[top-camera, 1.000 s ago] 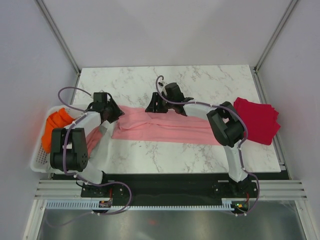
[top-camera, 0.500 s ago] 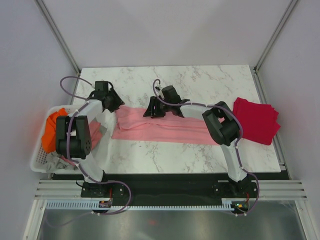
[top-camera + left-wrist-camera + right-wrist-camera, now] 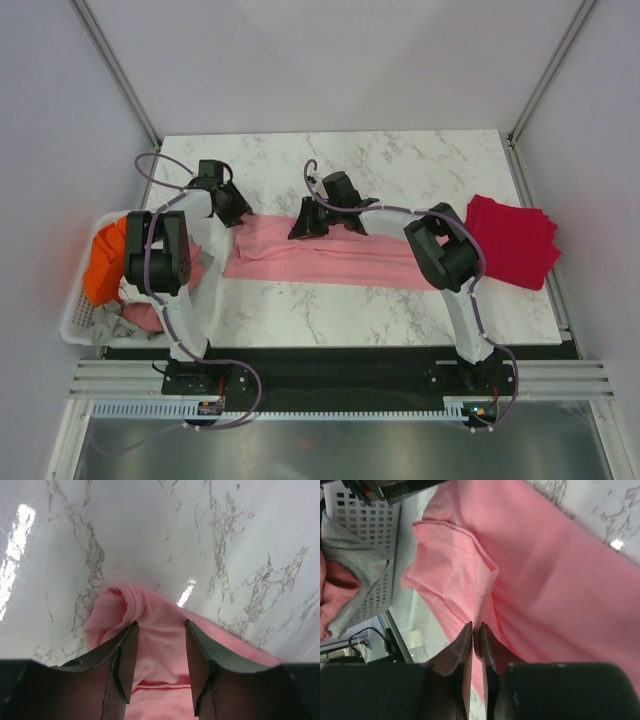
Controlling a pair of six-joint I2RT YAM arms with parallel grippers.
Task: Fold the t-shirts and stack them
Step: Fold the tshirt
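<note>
The light pink t-shirt (image 3: pixel 340 260) lies as a long folded band across the middle of the table. My left gripper (image 3: pixel 236 211) is at its far left end, open, with its jaws straddling the bunched cloth (image 3: pixel 162 617) but not closed on it. My right gripper (image 3: pixel 301 229) is over the band's far edge, left of centre, and is shut on a fold of the pink cloth (image 3: pixel 560 580). The crimson red t-shirt (image 3: pixel 512 240) lies folded at the table's right edge, away from both grippers.
A white plastic basket (image 3: pixel 72 310) stands off the table's left edge and holds orange cloth (image 3: pixel 105 255) and grey cloth (image 3: pixel 350 565). Bare marble table (image 3: pixel 400 160) lies behind the pink shirt. Enclosure walls stand on three sides.
My left gripper has moved away from the basket, farther back and slightly right, to the pink shirt's far left end. My right gripper has shifted slightly left.
</note>
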